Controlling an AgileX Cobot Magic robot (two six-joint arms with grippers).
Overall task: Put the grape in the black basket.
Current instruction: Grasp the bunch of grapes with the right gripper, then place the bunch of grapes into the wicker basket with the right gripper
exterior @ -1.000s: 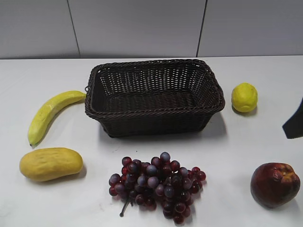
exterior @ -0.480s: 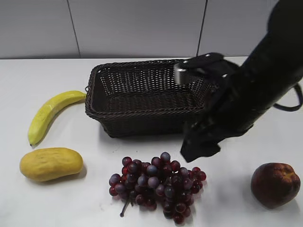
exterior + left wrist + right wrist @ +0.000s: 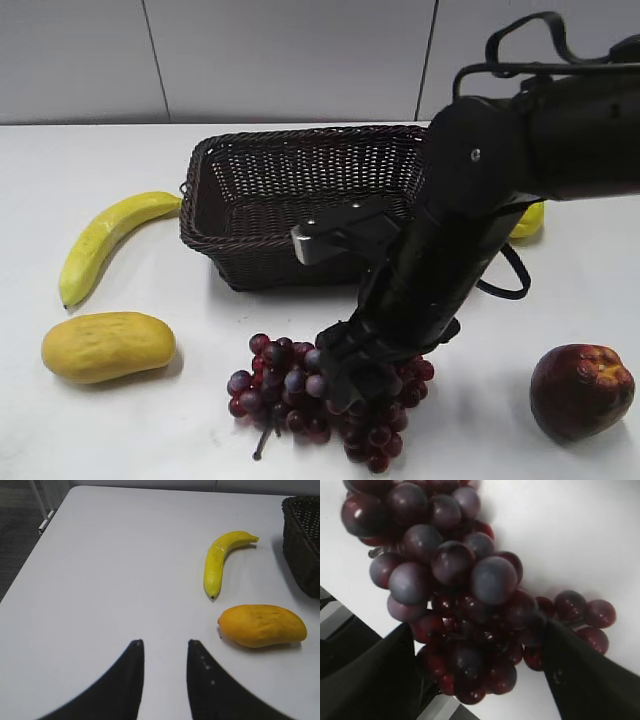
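Note:
The grape, a bunch of dark red-purple berries, lies on the white table in front of the black basket. My right gripper has come down on the bunch's right half. In the right wrist view its two fingers stand apart on either side of the grape, which rests on the table. The woven basket holds nothing. My left gripper is open and empty over bare table, left of the fruit; the basket's corner shows at the right of that view.
A banana and a yellow mango lie left of the basket; both show in the left wrist view, banana and mango. A dark red apple sits front right. A lemon is mostly hidden behind my right arm.
My right arm swung in from the right edge, passed in front of the basket, and lowered its gripper onto the grape. The fruit and basket have not moved.

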